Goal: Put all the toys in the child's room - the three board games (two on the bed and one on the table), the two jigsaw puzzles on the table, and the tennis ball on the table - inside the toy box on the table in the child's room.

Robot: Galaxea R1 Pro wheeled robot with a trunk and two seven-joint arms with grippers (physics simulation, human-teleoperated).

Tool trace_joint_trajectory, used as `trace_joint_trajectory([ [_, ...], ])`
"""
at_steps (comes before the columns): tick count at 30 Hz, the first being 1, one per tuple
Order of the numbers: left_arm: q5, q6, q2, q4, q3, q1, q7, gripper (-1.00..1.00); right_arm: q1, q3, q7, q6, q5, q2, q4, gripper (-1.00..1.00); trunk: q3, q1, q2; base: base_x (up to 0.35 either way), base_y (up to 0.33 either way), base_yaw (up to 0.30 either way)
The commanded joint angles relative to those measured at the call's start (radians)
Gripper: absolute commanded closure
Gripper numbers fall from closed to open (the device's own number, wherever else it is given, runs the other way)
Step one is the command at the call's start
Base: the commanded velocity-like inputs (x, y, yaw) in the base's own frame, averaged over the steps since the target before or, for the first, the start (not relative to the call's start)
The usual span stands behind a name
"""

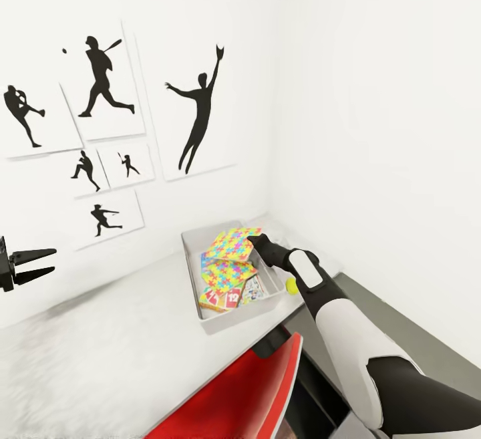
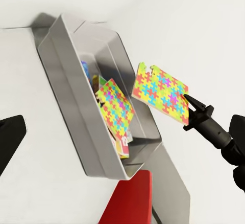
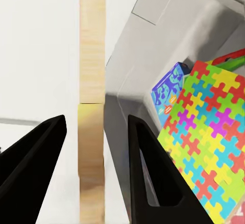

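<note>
Because my right claw [image 1: 252, 241] clamps the bright multicoloured jigsaw sheet [image 1: 230, 244] edge-on, it hangs mid-frame over the shallow grey plastic bin [image 1: 192, 258]; my left claw [image 1: 37, 263] gapes idle.

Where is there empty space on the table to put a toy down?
The white table is bare between the toy box and the left gripper. Inside the box it is crowded with a jigsaw puzzle and board games.

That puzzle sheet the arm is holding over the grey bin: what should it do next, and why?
Probably open the right gripper and let go. It pinches the jigsaw puzzle by its edge above the toy box, where another puzzle already lies; the tennis ball waits outside.
</note>
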Motion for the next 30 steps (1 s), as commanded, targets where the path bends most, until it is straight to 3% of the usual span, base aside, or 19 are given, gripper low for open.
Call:
trace_joint_trajectory([
  [1,0.000,0.005,0.000,0.000,0.000,-0.001,-0.003,-1.00,-0.001,0.001,-0.001,0.003,-0.003,0.000,0.000,1.00,-0.004,0.001,-0.002,0.000,0.000,0.142],
  [15,0.000,0.005,-0.003,0.000,0.000,-0.001,-0.003,-1.00,-0.001,0.008,0.003,-0.046,-0.009,0.000,-0.002,1.00,-0.025,0.001,-0.002,0.000,0.000,0.162],
  [21,0.000,0.004,-0.009,0.000,0.000,-0.001,-0.003,-1.00,-0.002,0.008,0.004,-0.082,-0.090,0.000,-0.002,1.00,-0.034,0.001,-0.002,0.000,0.000,0.160],
  [30,0.000,0.004,-0.009,0.000,0.000,-0.001,-0.003,-1.00,-0.002,0.002,0.048,-0.088,-0.107,0.000,-0.005,1.00,-0.049,0.001,-0.002,0.000,0.000,0.038],
])
